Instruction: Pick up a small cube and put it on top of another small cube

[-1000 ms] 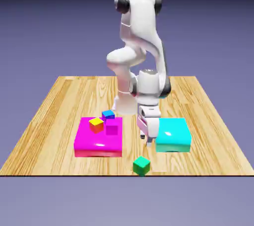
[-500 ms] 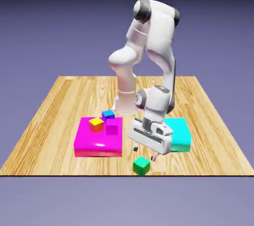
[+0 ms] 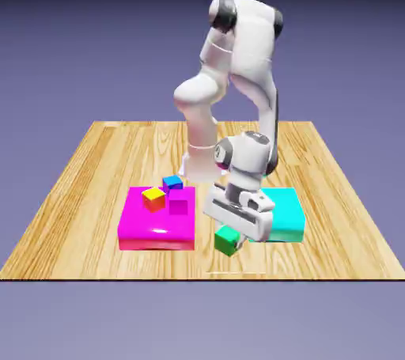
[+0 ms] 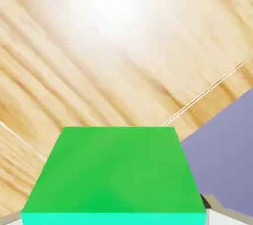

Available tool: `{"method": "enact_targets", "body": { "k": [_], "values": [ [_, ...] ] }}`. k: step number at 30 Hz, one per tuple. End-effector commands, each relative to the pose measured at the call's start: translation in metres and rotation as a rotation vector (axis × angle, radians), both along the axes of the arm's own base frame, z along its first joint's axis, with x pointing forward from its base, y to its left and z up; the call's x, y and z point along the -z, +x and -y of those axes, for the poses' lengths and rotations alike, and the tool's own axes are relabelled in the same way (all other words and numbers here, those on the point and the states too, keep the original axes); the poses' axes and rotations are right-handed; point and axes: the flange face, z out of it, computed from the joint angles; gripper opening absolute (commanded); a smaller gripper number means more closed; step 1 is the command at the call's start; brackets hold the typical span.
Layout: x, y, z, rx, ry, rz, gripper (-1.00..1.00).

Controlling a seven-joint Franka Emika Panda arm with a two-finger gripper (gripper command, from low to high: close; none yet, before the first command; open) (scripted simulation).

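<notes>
Above the wooden table [image 3: 95,184], between the magenta block [image 3: 157,224] and cyan block [image 3: 283,212], my gripper [image 3: 228,241] is clamped on the small green cube [image 3: 226,240], lifted clear.

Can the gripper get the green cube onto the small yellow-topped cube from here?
Probably yes: the gripper holds the small green cube lifted, and nothing stands above the yellow-topped cube.
</notes>
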Motion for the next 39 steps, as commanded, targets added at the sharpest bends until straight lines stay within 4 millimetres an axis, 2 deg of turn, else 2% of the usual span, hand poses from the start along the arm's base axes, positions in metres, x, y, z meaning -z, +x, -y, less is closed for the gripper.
{"method": "enact_targets", "body": {
  "k": [1, 7, 14, 21, 27, 29, 35, 36, 37, 38, 39],
  "values": [
    [-0.003, -0.005, 0.004, 0.048, 0.019, -0.017, -1.00],
    [-0.029, -0.040, 0.030, 0.316, 0.093, -0.104, -1.00],
    [-0.067, -0.085, 0.061, 0.609, 0.095, -0.144, -1.00],
    [-0.101, -0.136, 0.095, 0.908, 0.013, -0.103, -1.00],
    [-0.124, -0.183, 0.128, 1.190, -0.116, 0.004, -1.00],
    [-0.125, -0.184, 0.128, 1.193, -0.118, 0.006, -1.00],
    [-0.058, -0.192, 0.144, 1.194, -0.118, 0.006, -1.00],
    [-0.058, -0.193, 0.144, 1.193, -0.118, 0.006, -1.00],
    [-0.058, -0.193, 0.144, 1.193, -0.118, 0.006, 1.00],
    [-0.058, -0.193, 0.144, 1.193, -0.118, 0.006, 1.00],
    [-0.069, -0.190, 0.142, 1.194, -0.121, 0.009, 1.00]
  ]
}}
